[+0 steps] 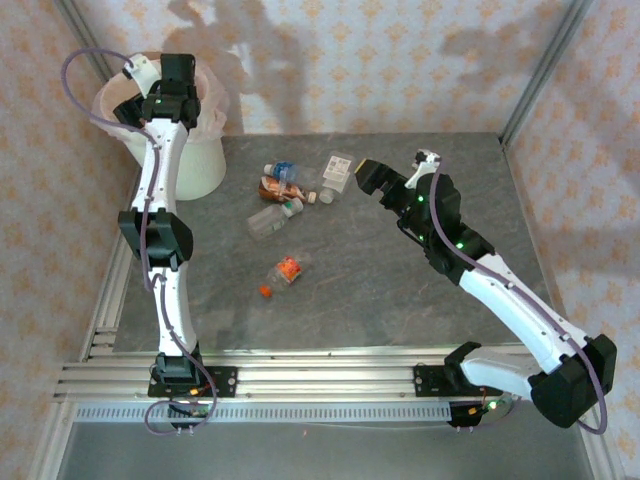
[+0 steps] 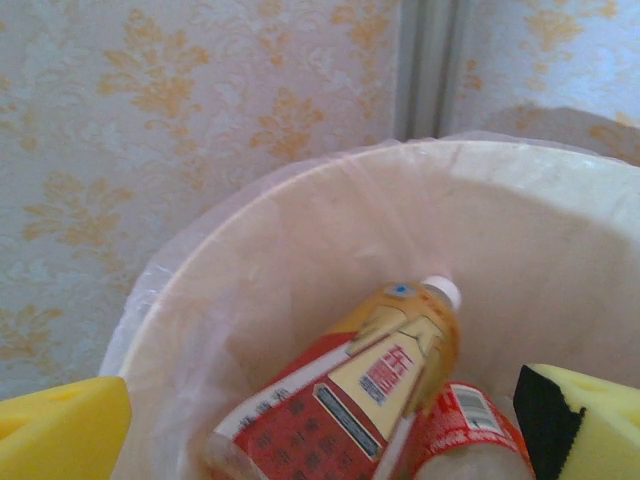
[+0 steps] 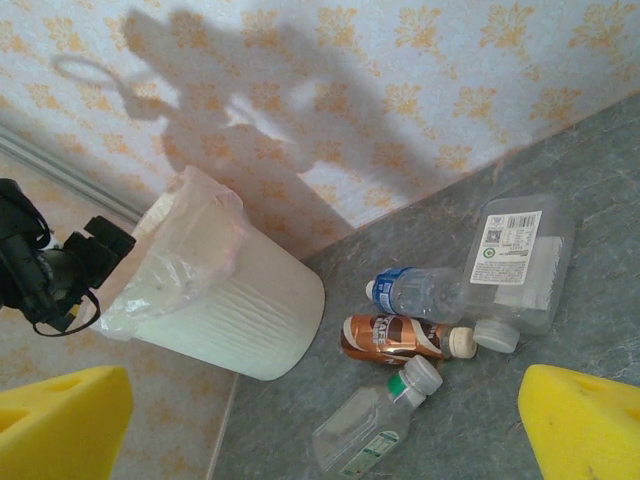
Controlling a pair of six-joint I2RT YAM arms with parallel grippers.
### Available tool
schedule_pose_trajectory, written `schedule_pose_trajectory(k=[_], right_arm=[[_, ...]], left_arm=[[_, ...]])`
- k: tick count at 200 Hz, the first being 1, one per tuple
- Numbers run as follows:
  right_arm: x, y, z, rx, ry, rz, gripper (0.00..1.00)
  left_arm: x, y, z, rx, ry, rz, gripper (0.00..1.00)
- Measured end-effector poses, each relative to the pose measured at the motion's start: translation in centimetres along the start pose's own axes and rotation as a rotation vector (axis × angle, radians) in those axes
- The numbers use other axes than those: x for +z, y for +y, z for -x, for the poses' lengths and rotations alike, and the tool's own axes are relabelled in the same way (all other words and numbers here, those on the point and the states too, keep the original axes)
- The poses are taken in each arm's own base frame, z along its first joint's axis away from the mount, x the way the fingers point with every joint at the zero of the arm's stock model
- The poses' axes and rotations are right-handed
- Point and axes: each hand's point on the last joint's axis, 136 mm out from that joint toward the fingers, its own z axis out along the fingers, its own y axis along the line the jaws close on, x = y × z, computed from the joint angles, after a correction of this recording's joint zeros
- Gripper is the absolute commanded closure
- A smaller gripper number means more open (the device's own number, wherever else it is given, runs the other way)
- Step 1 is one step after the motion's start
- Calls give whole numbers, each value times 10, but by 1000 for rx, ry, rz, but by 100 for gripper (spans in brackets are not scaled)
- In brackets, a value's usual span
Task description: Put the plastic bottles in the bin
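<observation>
Left gripper hangs released above the white round plastic bin at the grey counter far-left corner; right gripper likewise released.

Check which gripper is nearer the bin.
Left. The left gripper hangs open above the mouth of the bin, with a bottle below it inside. The right gripper is open over the table, beyond the loose bottles, well away.

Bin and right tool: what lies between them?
Top view: a flat clear bottle, a brown bottle and a blue-labelled bottle lie there.
</observation>
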Motion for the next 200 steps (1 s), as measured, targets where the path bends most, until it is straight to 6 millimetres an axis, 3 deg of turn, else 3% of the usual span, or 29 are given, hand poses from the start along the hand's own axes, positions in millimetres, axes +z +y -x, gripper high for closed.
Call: schedule_pose_trajectory(k=[39, 74, 95, 120, 170, 200], right_arm=[[7, -5, -7, -2, 23, -14, 1], [13, -10, -12, -3, 41, -37, 1], [13, -13, -10, -4, 30, -54, 1], [12, -21, -8, -8, 14, -93, 1], [13, -27, -6, -76, -9, -119, 1], [16, -32, -15, -172, 22, -117, 1]], left_arm=[[-46, -4, 13, -25, -2, -132, 0], [-110, -5, 34, -99, -40, -315, 0], [-146, -8, 31, -114, -38, -449, 0], [-180, -10, 0, -82, -6, -570, 0], [-222, -13, -90, 81, 122, -738, 0], [-260, -7, -139, 228, 200, -889, 0]])
